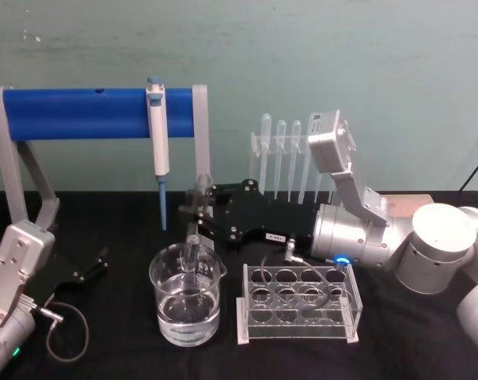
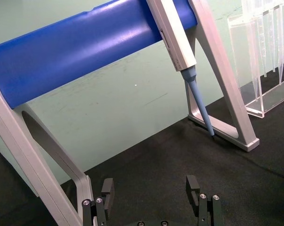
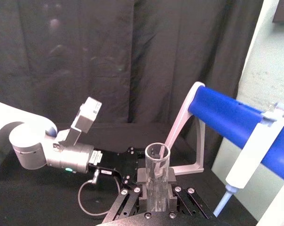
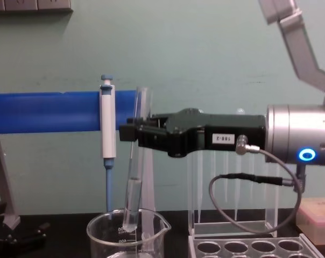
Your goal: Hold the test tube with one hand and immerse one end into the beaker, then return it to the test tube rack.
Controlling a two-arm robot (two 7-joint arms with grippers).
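Black right gripper (tight) on tube

R arm in from 3 o'clock, reaching level twd 9. R wrist horizontal, blue ring lit. R gripper clamped on test tube, held near upright. L arm parked at 8 o'clock. L gripper points twd 2, fingers spread apart.

The right tool is black and boxy, with a white label of dark digits; its wrist is a silver cylinder, a blue ring light at 4 o'clock; a grey cable loops at 6 o'clock; the left tool has black fingers and small silver screws.
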